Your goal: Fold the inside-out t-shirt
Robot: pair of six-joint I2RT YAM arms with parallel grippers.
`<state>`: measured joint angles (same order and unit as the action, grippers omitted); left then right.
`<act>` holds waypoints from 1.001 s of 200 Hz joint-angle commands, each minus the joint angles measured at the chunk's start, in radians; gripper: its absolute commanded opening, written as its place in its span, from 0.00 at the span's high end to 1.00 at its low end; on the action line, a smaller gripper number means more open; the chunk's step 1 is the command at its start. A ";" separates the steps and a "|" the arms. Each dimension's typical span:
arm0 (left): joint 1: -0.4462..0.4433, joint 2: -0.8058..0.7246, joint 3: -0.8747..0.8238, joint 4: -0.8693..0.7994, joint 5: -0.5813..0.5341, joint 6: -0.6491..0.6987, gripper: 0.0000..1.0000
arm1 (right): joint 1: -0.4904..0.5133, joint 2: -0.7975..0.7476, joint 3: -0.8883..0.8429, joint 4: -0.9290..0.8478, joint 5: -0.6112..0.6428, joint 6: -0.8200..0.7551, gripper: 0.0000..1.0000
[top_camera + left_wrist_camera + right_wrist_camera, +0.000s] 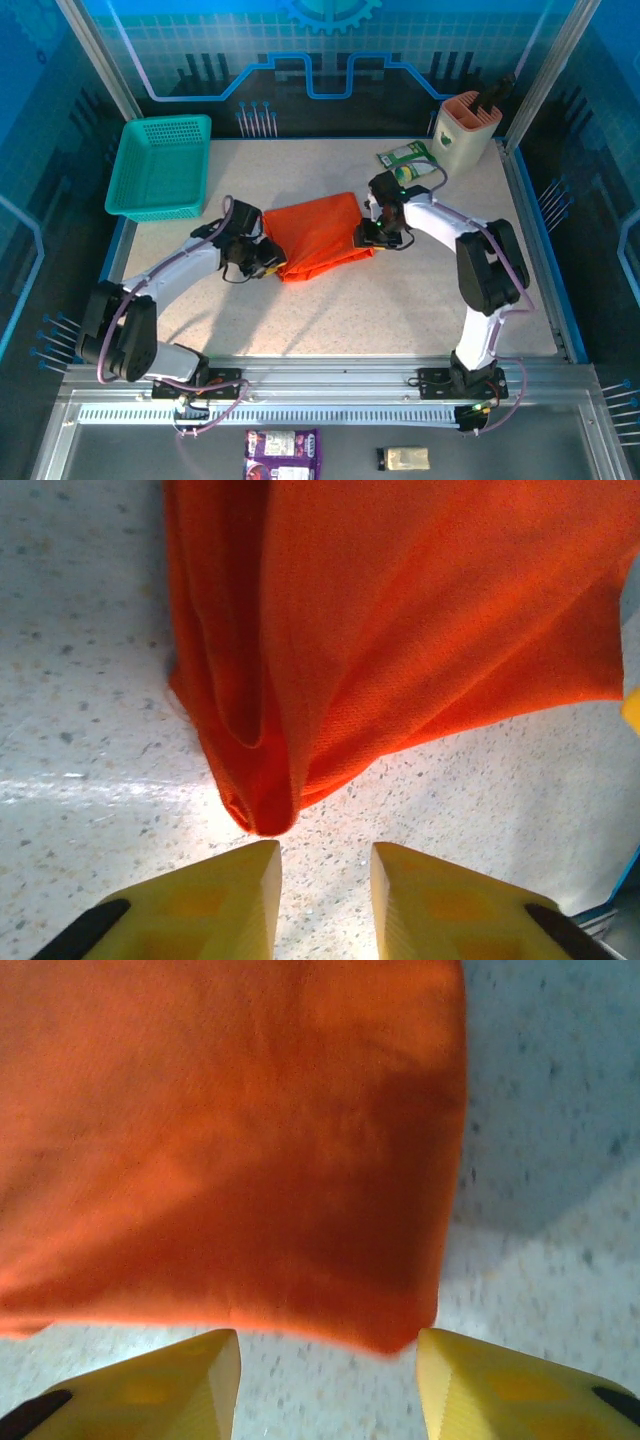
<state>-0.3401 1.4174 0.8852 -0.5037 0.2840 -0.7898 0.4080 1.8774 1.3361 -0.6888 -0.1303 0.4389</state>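
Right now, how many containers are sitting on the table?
2: a teal mesh basket at the far left corner, and a pale holder at the far right corner beside a green packet.

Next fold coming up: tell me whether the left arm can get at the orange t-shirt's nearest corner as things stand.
Probably yes. The left gripper has its jaws open just short of the t-shirt where its folded corner points at them, with bare table between and nothing in the way.

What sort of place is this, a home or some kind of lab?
Most likely a robot lab test cell: two arms bolted to a metal rail at the edge of the table, blue printed panels in a metal frame around it, and props like an orange t-shirt and a teal basket.
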 commanded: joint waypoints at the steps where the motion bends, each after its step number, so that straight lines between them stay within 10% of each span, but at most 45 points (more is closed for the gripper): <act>1: -0.031 0.050 0.081 -0.018 -0.023 -0.002 0.78 | 0.006 0.056 0.068 -0.036 0.081 -0.047 0.52; 79: -0.081 0.183 0.119 0.015 0.020 -0.038 0.83 | -0.023 0.107 0.002 -0.065 0.200 -0.124 0.90; 136: -0.108 0.185 0.171 -0.032 -0.017 -0.036 0.87 | -0.006 0.026 -0.002 -0.132 0.299 -0.126 0.82; 200: -0.114 0.262 0.194 -0.064 -0.077 -0.007 0.94 | -0.019 0.033 0.088 -0.025 -0.248 -0.080 0.78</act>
<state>-0.4480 1.6341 1.0817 -0.5339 0.2237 -0.8104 0.3939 1.8595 1.3937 -0.7700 -0.0856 0.3298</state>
